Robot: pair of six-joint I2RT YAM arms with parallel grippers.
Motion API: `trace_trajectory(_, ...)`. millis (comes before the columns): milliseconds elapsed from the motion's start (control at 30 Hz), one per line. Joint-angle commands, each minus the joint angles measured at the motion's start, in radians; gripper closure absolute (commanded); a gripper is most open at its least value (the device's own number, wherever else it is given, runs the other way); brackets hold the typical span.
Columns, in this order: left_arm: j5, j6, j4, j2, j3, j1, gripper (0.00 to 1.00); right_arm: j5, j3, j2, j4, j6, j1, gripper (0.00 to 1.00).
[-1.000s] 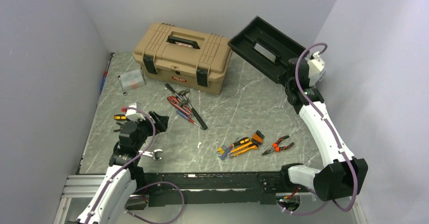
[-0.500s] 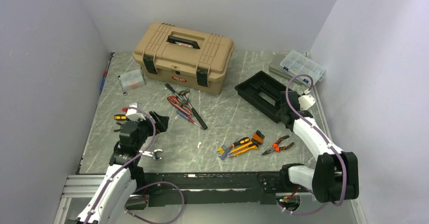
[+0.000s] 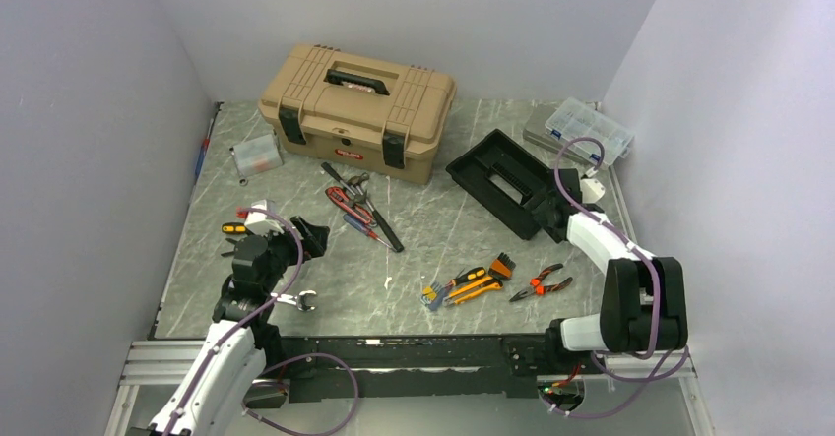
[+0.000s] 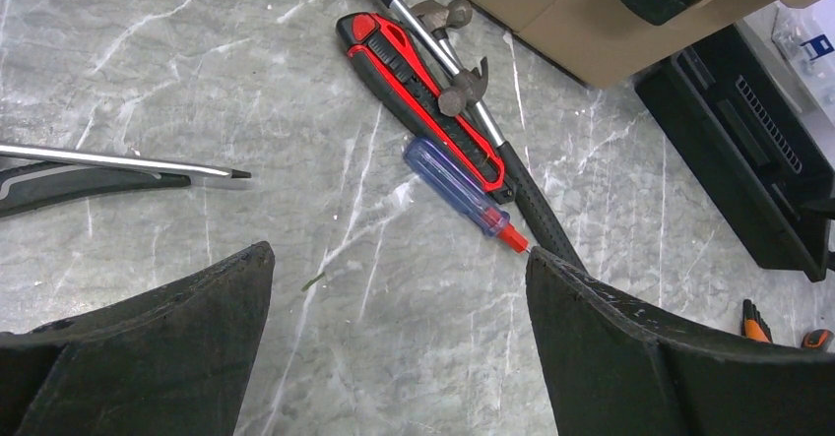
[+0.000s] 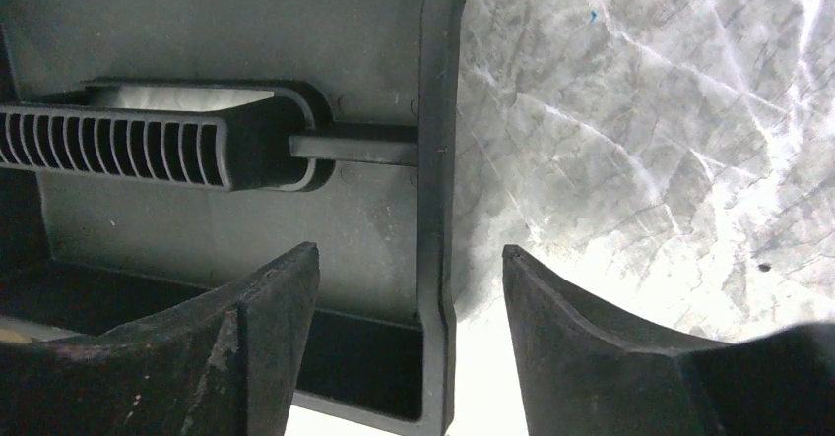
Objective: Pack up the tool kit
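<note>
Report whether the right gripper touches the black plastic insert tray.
Cannot tell. Right wrist view: the right gripper straddles the black insert tray rim, gaps either side, but its inner fingertip may rest on the tray floor.

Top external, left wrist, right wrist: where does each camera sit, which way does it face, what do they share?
Top external: above and behind the bases, looking down at the tan toolbox and black insert tray; left arm and right arm show.
Left wrist: on the left arm, facing down and forward at the red utility knife and blue screwdriver; open jaws show.
Right wrist: on the right arm, facing down at a slant on the tray's rim, between its parted jaws.
Shared: all three see the tray.
</note>
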Motion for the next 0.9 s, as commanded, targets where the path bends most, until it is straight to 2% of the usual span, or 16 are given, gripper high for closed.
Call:
trace_trajectory(0,0.015,0.018,0.037,0.014,0.019,-0.004,0.01,0.003,0.04,-0.041,0.004,-0.026,-0.008,0.28)
trace_trajectory(200,0.023,0.023,0.038,0.044,0.03,-0.006,0.01,-0.042,0.14,-0.12,-0.069,-0.263,0.005,0.15)
trace_trajectory(333,0.025,0.02,0.047,0.045,0.028,-0.006,0.01,-0.056,0.184,-0.201,-0.095,-0.355,0.045,0.08)
trace_trajectory(533,0.021,0.023,0.045,0.051,0.032,-0.008,0.01,-0.145,0.221,-0.29,0.005,-0.517,0.17,0.05)
trace_trajectory(733,-0.024,0.012,0.01,0.036,0.046,-0.008,0.01,-0.367,0.335,-0.216,0.08,-0.578,0.264,0.04)
trace_trajectory(867,-0.054,-0.057,-0.061,0.041,0.131,-0.008,0.01,-0.396,0.444,-0.112,0.08,-0.618,0.337,0.03)
